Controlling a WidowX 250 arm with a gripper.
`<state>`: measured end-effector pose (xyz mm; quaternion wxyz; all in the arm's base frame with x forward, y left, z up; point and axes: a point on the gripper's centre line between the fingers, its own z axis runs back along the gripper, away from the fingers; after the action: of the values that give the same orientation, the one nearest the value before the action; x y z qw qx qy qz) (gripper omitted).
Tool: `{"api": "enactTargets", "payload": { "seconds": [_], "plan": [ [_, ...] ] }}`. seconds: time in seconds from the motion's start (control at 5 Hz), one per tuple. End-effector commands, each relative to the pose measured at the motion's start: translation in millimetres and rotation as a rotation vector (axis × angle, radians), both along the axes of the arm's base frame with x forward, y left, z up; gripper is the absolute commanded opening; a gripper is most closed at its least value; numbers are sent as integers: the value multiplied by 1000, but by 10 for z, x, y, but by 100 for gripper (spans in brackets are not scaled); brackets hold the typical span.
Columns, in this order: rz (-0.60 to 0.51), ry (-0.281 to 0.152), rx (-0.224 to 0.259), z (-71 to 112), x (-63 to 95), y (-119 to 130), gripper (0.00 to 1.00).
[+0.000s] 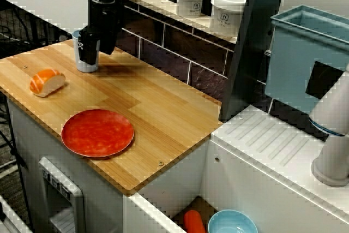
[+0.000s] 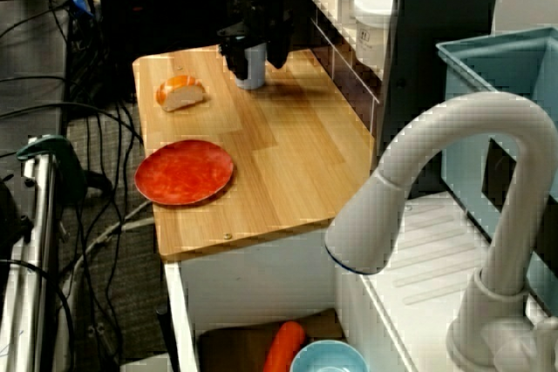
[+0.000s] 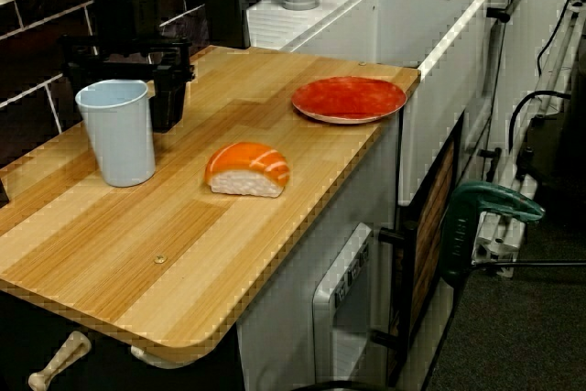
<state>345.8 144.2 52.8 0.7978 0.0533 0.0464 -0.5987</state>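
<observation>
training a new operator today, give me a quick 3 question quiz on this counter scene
1. True or false: the salmon sushi lies on the red plate.
2. Which thing is nearest the gripper? A) red plate B) pale blue cup C) salmon sushi
3. Fill in: down in the sink, an orange carrot lies beside a ___ bowl.
Key: 1 false, it lies on the wooden counter, apart from the plate. 2 B. 3 blue.

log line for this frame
tool: open, at pale blue plastic cup | cup: upright on wooden counter | nearby: salmon sushi piece, round red plate
</observation>
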Motion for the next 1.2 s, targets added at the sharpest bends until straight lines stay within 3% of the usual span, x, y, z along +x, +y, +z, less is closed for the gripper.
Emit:
{"api": "enactTargets", "payload": {
  "seconds": [0.0, 0.4, 1.0],
  "plan": [
    [12, -24, 6, 158, -89, 216, 100],
    [18, -24, -9, 213, -180, 129, 100],
    [78, 30, -63, 260, -136, -44, 100]
  ]
}}
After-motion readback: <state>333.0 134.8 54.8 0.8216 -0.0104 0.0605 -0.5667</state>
